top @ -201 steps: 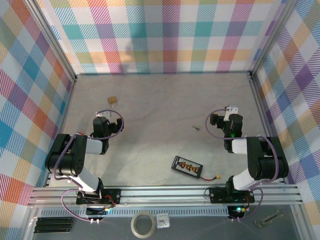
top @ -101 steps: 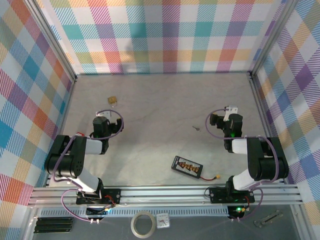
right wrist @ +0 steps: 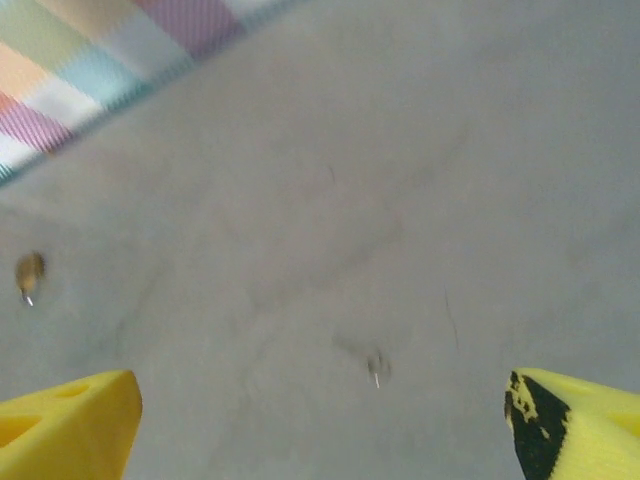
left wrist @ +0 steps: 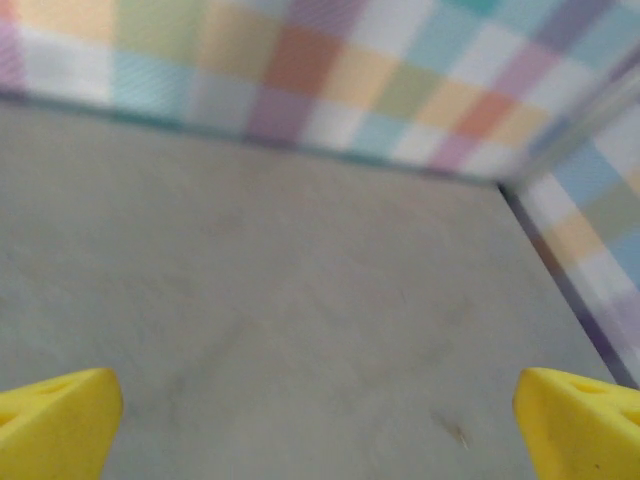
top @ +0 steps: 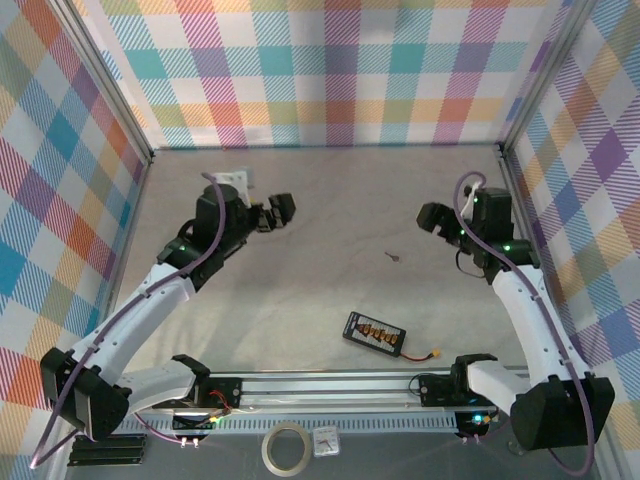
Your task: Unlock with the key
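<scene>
I can read no text, label, brand, number or sign in these views. The black board (top: 373, 334) carries a row of small gold marks, too small for me to make out as characters. The white dial (top: 325, 441) below the rail is likewise too small to read.
</scene>
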Tool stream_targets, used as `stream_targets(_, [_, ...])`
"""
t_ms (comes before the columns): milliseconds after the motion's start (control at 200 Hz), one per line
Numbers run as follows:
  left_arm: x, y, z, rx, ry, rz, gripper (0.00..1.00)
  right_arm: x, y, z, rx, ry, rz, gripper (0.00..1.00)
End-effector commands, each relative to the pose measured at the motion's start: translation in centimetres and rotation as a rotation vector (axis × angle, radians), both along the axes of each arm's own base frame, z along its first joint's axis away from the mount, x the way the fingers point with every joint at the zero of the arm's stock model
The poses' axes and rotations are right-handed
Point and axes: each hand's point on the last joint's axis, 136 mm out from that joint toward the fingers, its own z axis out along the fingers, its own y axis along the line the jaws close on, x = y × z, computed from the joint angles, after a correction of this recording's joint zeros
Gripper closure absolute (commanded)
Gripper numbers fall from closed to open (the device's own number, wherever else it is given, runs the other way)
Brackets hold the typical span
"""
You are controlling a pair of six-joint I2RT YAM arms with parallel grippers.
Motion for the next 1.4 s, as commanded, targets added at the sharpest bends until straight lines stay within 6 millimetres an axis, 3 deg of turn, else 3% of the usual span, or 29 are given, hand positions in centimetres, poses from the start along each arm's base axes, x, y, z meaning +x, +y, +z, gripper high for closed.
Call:
stream_targets(0, [-4.1, -1.7, -3.7, 0.006, 0.192, -0.084, 0.02, -4.7, 1.2, -5.7, 0.096, 0.308, -0.009, 0.12])
stream_targets(80, [-5.5, -2.5, -4.2, 0.019, 0.199, -0.107, 0.03, -4.7, 2.2, -7.5, 0.149, 0.366, 0.019, 0.19])
stream_targets(180, [-7.0, -3.5, -4.9, 0.023, 0.197, -0.148, 0.07, -3.9, 3.3, -9.6, 0.205, 0.424, 0.033, 0.40])
stream_targets(270, [-8.1, -4.2, -6.0, 0.035, 0.187, -0.169, 0.07, -2.8, 4.2, -10.8, 0.209, 0.460, 0.040, 0.49])
stream_targets(470, [-10.0, -5.0, -8.6, 0.089, 0.246, -0.196, 0.07, -1.1, 5.6, -13.3, 0.138, 0.544, 0.047, 0.50])
stream_targets(620, [-10.2, -4.2, -8.8, 0.101, 0.229, -0.142, 0.07, 0.0, 5.1, -15.2, 0.092, 0.588, 0.007, 0.53])
stream_targets(860, [-10.3, -4.0, -8.8, 0.097, 0.225, -0.130, 0.07, 1.8, 6.0, -16.3, 0.084, 0.613, 0.005, 0.58])
stream_targets(1395, [-10.2, -3.6, -9.3, 0.118, 0.237, -0.104, 0.07, 2.0, 6.6, -18.6, 0.043, 0.657, -0.008, 0.57])
